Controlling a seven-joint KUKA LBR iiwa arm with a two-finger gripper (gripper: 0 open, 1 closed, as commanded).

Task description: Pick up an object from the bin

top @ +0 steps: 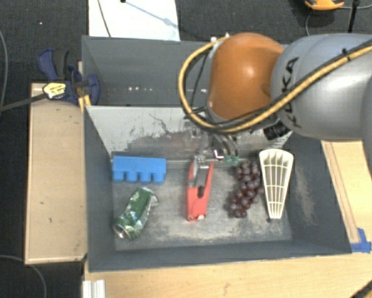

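Grey metal bin [310, 228], sloped walls, scuffed floor. Contents, five loose items, none heaped:

- Blue block [139, 169] with a scalloped lower edge, lying flat in the left part of the floor, near the back wall.
- Crushed green can [135, 213], just in front of the blue block, at the front-left corner, lying on its side and tilted.
- Red hand tool [198, 197], long and narrow, lying at the middle of the floor with its length running from back to front and a grey metal piece at its rear end.
- Bunch of dark purple grapes [244, 188], just to the right of the red hand tool, apart from it.
- Cream slotted cone [277, 182], wide end toward the back and narrow end toward the front, just beside the grapes on their right.

Arm [335, 85] enters from the right, its wrist under an orange cover [241, 73], with a yellow-and-black cable [189, 73] looped round that cover. The gripper [212, 155] hangs below the cover, low in the bin, over the rear end of the red hand tool and close to the top of the grapes. How far the claw is open cannot be told — the wrist hides it. Whether it touches the red hand tool cannot be told either; nothing is seen held in it.
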